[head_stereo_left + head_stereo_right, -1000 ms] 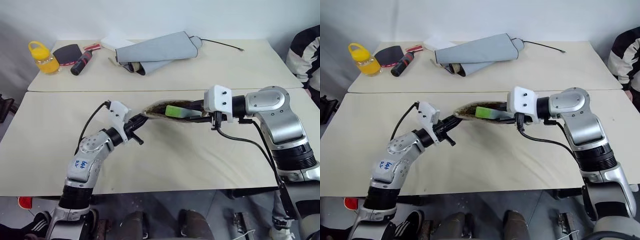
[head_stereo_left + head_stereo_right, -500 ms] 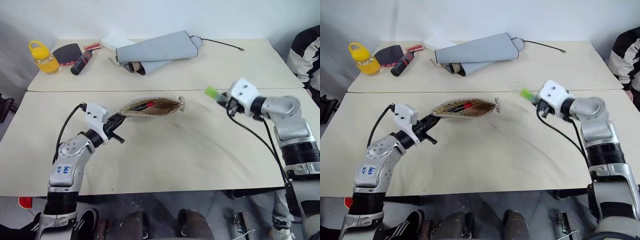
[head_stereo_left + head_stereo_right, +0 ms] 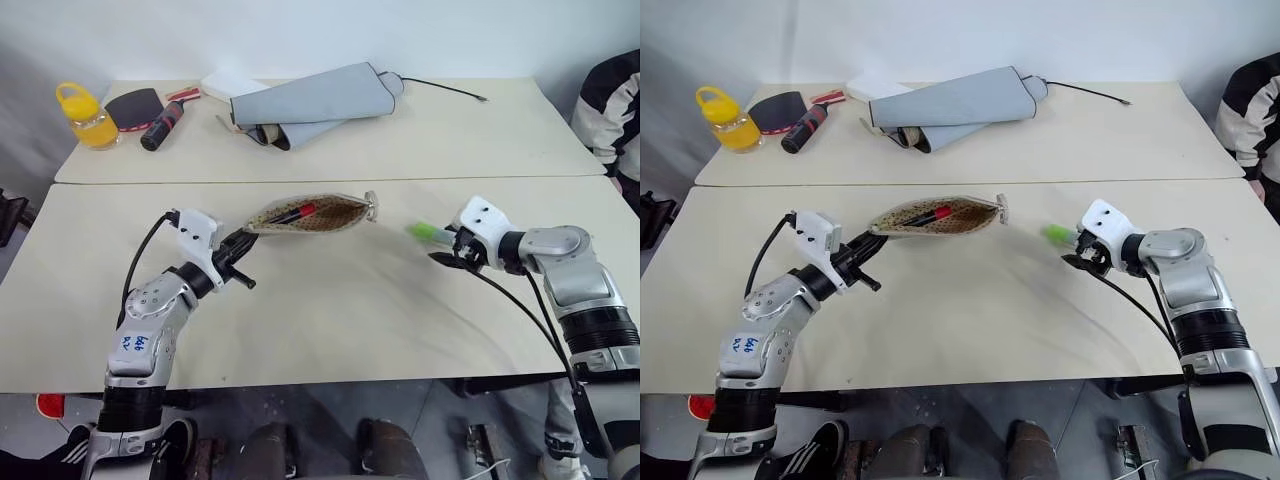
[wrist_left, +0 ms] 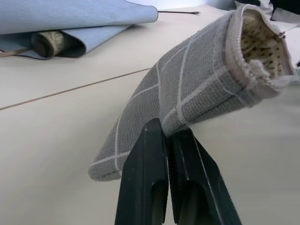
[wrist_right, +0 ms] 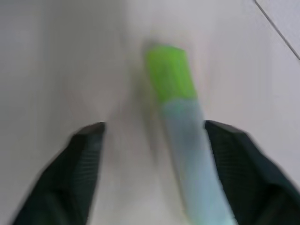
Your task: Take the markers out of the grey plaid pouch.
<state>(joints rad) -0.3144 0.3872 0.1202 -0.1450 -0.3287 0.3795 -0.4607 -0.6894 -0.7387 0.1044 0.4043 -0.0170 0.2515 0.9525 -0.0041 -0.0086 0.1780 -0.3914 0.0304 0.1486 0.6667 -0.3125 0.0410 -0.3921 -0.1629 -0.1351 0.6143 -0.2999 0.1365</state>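
— What is the robot looking like?
— Silver-grey metal arms with black ribbed bands are showing; the left arm [image 3: 150,335] is wearing a blue handwritten sticker.
— And the wrists?
— White camera blocks are sitting there, black cables are looping off them, and each tool, left [image 4: 165,154] and right [image 5: 154,136], is showing two black fingers.

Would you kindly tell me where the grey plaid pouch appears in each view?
Left eye view: grey plaid pouch left of centre, held up off the near table.
Right eye view: likewise, further left.
Left wrist view: it arches across centre, pinched by the left gripper.
Right wrist view: not in it.
Shared landmark: light-grey folded fabric.
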